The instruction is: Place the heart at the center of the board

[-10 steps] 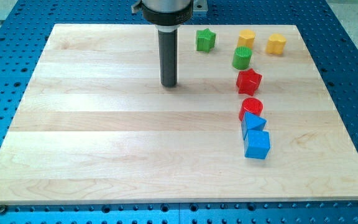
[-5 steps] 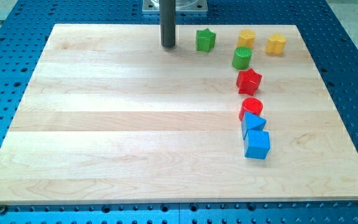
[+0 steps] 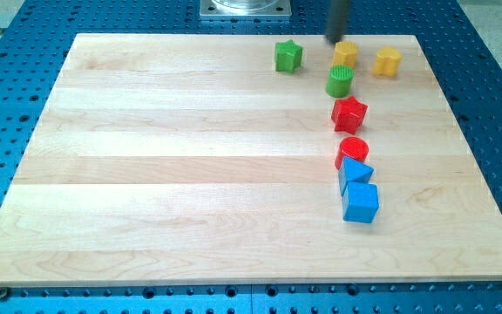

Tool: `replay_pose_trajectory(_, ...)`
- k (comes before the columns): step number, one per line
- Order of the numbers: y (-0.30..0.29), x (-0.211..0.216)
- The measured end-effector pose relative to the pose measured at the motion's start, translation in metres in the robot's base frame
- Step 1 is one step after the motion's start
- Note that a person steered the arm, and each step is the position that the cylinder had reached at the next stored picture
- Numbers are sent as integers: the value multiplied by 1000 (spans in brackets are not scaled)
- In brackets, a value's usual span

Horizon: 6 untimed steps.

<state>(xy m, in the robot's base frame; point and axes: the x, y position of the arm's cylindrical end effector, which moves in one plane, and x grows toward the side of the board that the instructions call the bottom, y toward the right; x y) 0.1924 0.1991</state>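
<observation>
My tip [image 3: 337, 40]: stood at the view's top edge of the table [image 3: 146, 174], just off the upper-left of the nearer yellow block, seemingly touching or nearly so
Pincer: the arm carried none, only the dark rod, so nothing was held
Yellow block [image 3: 345, 53]: lay near the view's top right, just above the green cylinder; its shape was hard to make out
Second yellow block [image 3: 388, 62]: lay to the view's right of the first; it looked like the heart, far from the table's centre
Green star [image 3: 288, 56]: sat to the view's left of my tip, apart from it
Green cylinder [image 3: 340, 82]: stood just below the first yellow block
Red star [image 3: 349, 113]: lay below the green cylinder
Red cylinder [image 3: 353, 148]: touched the blue block beneath it
Blue blocks: one angular [image 3: 355, 172], one cube [image 3: 361, 203], pressed together
</observation>
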Motion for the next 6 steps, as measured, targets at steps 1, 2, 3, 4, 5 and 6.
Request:
replay_pose_trajectory(1,100,22)
replay_pose_trajectory(2,79,70)
replay_pose_trajectory(3,-12,102)
replay_pose_trajectory(4,0,96)
replay_pose_trajectory(5,-27,91)
replay_pose_trajectory(6,-66,100)
